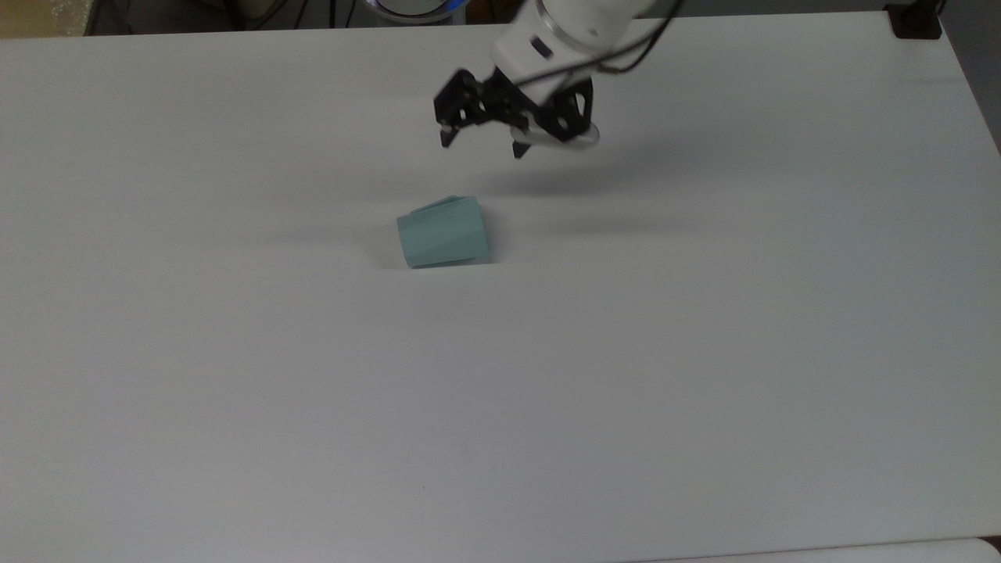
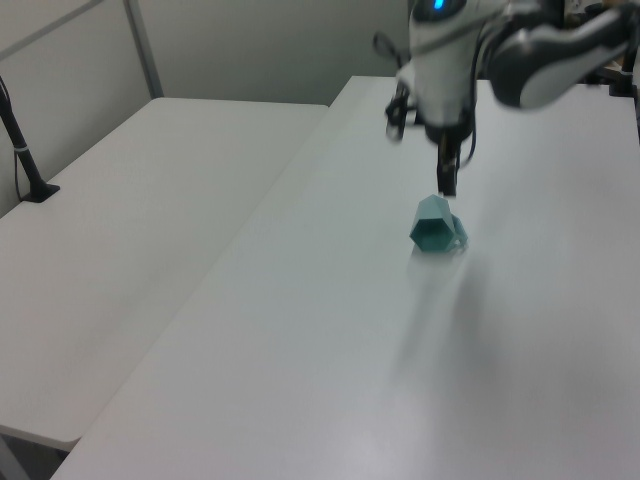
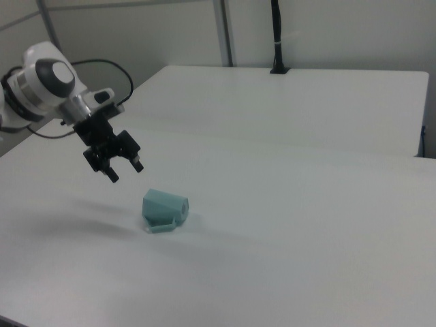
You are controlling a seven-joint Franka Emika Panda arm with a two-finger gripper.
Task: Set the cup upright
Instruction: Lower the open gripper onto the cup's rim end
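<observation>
The pale teal cup (image 1: pixel 443 232) lies on its side near the middle of the white table (image 1: pixel 704 391), its wider end toward the top view's right. The left view has its wide hexagonal end (image 2: pixel 432 225) facing the camera. In the right view the cup (image 3: pixel 163 208) rests with its loop handle low beside it. My gripper (image 1: pixel 481 145) hangs open and empty above the table, just beyond the cup toward the top view's upper edge, not touching it. In the right view the gripper (image 3: pixel 125 172) is up and to the left of the cup.
A second white table (image 2: pixel 130 230) adjoins along the left view's left. A black post (image 2: pixel 25 150) is clamped to its far edge, and a black clamp (image 1: pixel 913 22) sits at the top view's upper right corner. Cables and equipment lie behind the arm's base.
</observation>
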